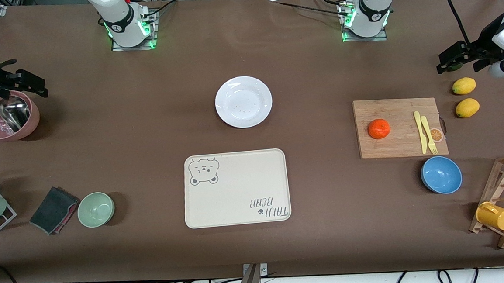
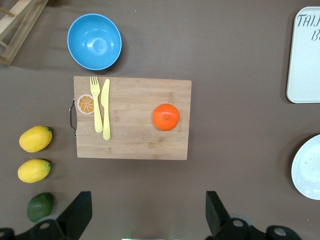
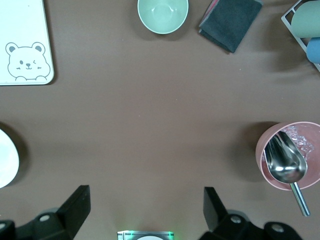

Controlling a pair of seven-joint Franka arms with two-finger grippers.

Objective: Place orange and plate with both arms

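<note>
orange [image 1: 379,129] on cutting board [image 1: 399,145] | plate [image 1: 243,101] farther than tray [image 1: 236,189]

Even, bright overhead light; all views sharp. Soft short shadows fall beside the bowls, toward 3 o'clock of the green bowl [image 1: 96,209]. Glossy glare on the white plate [image 1: 243,101] and metal scoop [image 3: 286,166]. Green LED glow at both arm bases.

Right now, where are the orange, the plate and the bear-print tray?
orange [image 1: 379,129], front view, middle of the fruit, on the cutting board.
plate [image 1: 243,101], front view, centre of the white dish.
bear-print tray [image 1: 237,190], front view, bare middle of its surface.
</note>
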